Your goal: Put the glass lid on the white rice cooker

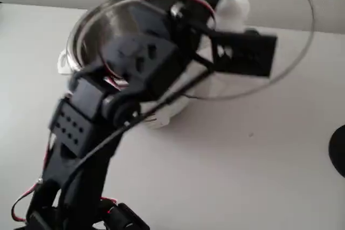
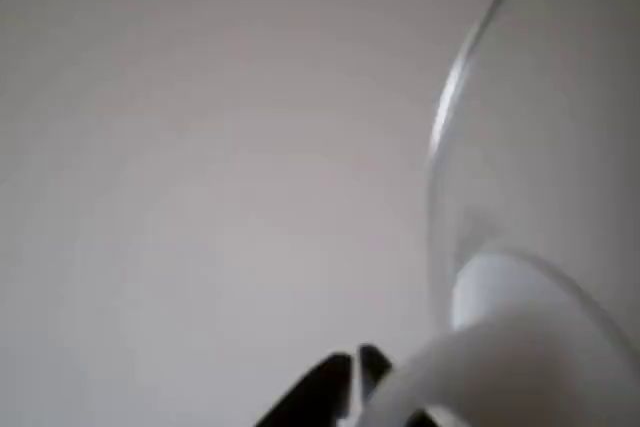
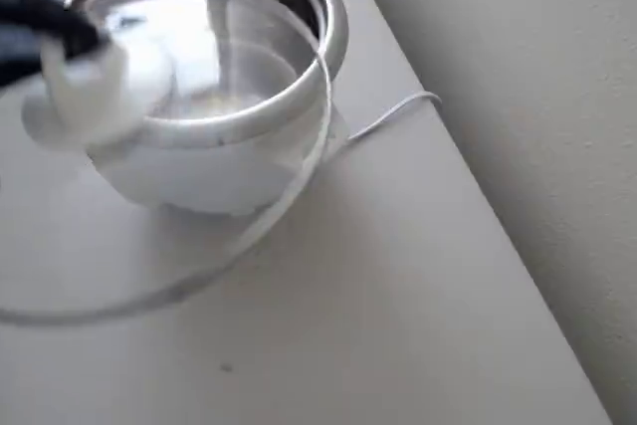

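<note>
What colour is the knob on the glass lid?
White; the knob on the glass lid shows largest in the wrist view.

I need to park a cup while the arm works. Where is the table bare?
Bare table lies in front of the white rice cooker, out to the table edge in the overhead view. Crowded: around the cooker, where the held glass lid overhangs, and its cord.

**Legible text and markings: none**

No word, label, brand, number or sign can be read in any of the three views. The white rice cooker (image 3: 199,161) carries no readable print on its visible wall. The glass lid (image 1: 291,52) is plain. The black arm (image 1: 129,74) shows a small pale mark on one block in the fixed view, too blurred to make out.
</note>
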`<action>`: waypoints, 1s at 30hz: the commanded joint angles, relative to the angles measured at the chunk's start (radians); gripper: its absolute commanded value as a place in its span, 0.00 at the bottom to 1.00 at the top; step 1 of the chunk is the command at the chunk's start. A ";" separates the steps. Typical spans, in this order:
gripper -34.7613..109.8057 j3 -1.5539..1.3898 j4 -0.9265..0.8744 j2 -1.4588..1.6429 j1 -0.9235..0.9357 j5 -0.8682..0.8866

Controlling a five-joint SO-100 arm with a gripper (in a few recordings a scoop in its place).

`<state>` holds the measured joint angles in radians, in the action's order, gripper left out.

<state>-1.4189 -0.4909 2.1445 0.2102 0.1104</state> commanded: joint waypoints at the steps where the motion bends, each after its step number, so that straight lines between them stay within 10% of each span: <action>1: 0.24 0.201 -0.002 0.020 -0.172 -0.006; 11: 0.24 0.244 -0.063 -0.092 -0.469 -0.008; 30: 0.24 0.233 0.009 -0.233 -0.477 0.049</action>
<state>-1.3376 -0.5630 1.8899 -0.2592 0.1442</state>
